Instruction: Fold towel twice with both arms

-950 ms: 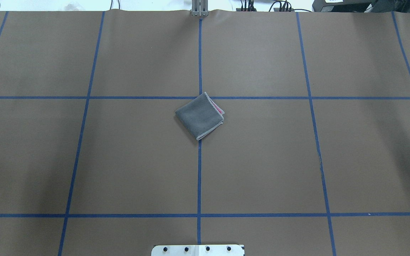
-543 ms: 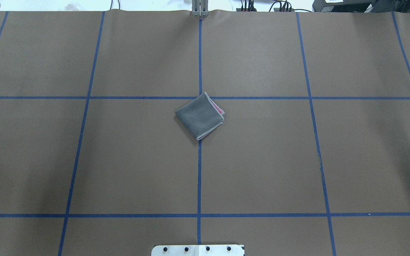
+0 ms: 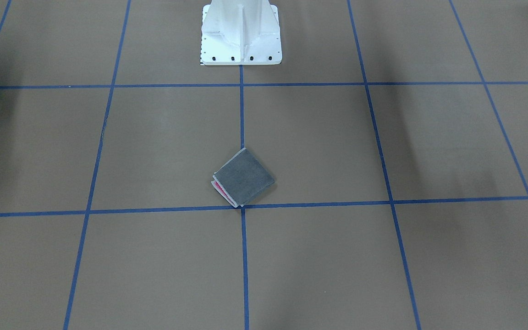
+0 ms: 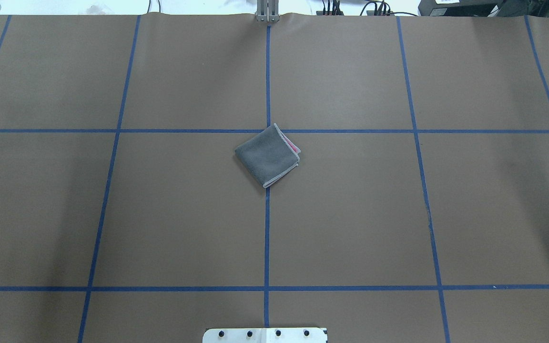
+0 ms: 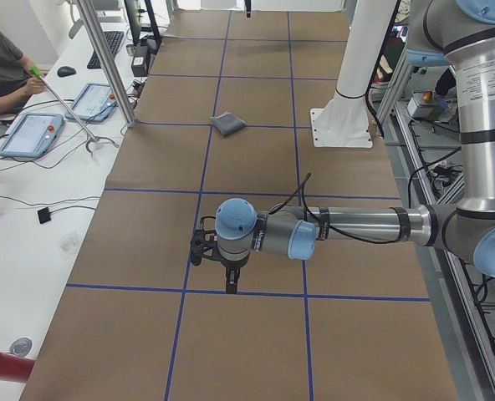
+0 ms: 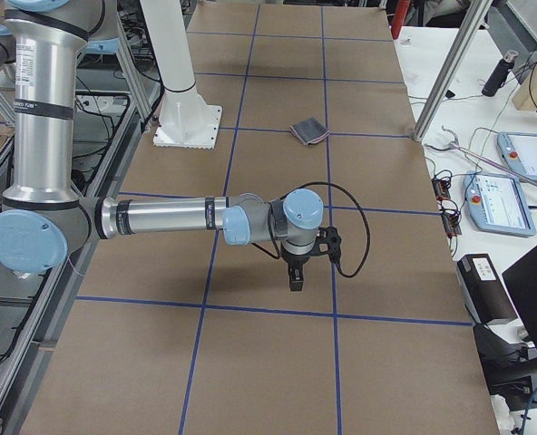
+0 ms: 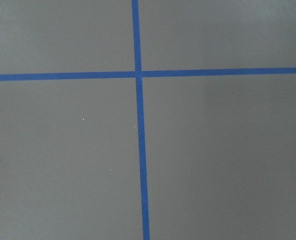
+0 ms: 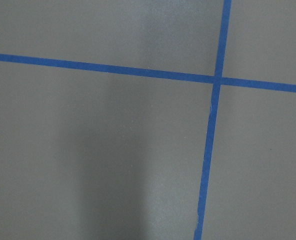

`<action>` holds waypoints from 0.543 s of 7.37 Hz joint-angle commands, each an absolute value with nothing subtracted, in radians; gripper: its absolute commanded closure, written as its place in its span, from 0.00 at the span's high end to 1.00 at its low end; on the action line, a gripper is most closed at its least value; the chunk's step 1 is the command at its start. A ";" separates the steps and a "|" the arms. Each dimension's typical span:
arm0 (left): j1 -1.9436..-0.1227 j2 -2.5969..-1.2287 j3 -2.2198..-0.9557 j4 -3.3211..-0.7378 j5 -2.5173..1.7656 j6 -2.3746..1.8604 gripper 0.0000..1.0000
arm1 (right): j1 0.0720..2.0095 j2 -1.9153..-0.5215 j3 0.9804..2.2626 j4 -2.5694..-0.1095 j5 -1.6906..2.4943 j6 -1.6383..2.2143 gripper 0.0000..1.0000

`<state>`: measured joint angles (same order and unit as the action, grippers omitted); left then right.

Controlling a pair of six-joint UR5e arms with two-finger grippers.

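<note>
Towel [image 4: 267, 155] is lying flat at the middle of the table [image 4: 350, 214], turned cornerwise over the centre tape line [image 4: 267, 228], grey face up, with a sliver of pink peeking out along its right edge. It is looking like a compact stacked square, so both folds are probably done and the step in hand is likely the pull-back. Doing that well means keeping both arms clear of the cloth so the layers are not dragged. If any tidying is wanted, the slightly offset layers at the pink edge are the place to press. Nothing is touching the towel, and the pedestal [image 3: 241, 36] is standing well apart on the near side. The left arm [image 5: 356, 224] is reaching out low and nearly level over the table's left end, its gripper [image 5: 230, 286] pointing straight down well above the table. The right arm [image 6: 160, 217] is mirroring this at the right end, with its gripper [image 6: 295, 283] hanging downward too. Both wrist cameras are showing only bare table and tape. I cannot tell how wide either pincer is standing, and neither appears to be carrying anything.
</note>
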<state>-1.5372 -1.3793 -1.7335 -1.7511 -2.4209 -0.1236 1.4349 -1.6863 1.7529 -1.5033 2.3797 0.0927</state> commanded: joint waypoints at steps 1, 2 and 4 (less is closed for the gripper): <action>-1.539 -1.391 -1.701 -1.752 -2.415 -0.127 1.00 | 1.436 -1.690 1.755 -1.499 2.391 0.094 1.00; -1.539 -1.405 -1.691 -1.752 -2.383 -0.126 1.00 | 1.436 -1.690 1.750 -1.496 2.384 0.092 1.00; -1.539 -1.404 -1.692 -1.753 -2.382 -0.127 1.00 | 1.436 -1.686 1.750 -1.496 2.375 0.097 1.00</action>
